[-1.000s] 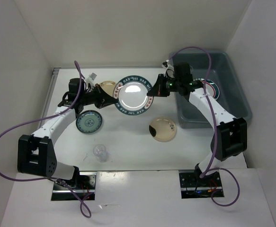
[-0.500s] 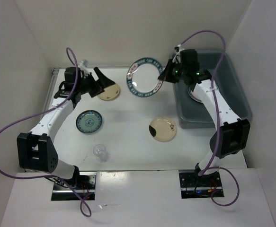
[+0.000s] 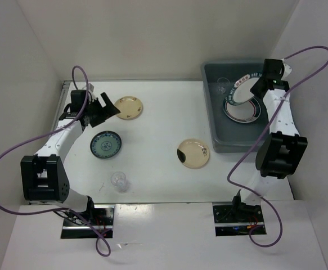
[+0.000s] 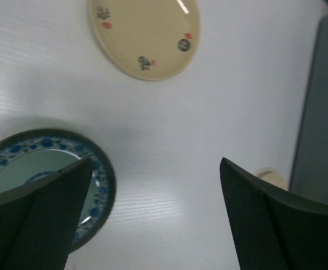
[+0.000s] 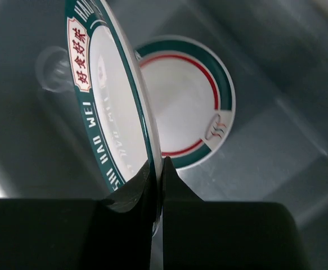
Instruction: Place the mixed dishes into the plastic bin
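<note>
Now in the right gripper: jaws pinched narrow on the rim of a large teal-and-red-rimmed plate, held on edge over the plastic bin at 2 o'clock of the surface
Below it: matching plate lying flat in the bin, clear cup beside it
Handling: likely stiff, glazed, slippery and easy to chip; an edge pinch suits it, lowered gently onto its twin
Other arm: left gripper, jaws wide and empty, above the teal patterned plate at 9 o'clock
Waiting: cream plate at 11 o'clock, second cream plate near 5 o'clock, loose clear cup at 7 o'clock
</note>
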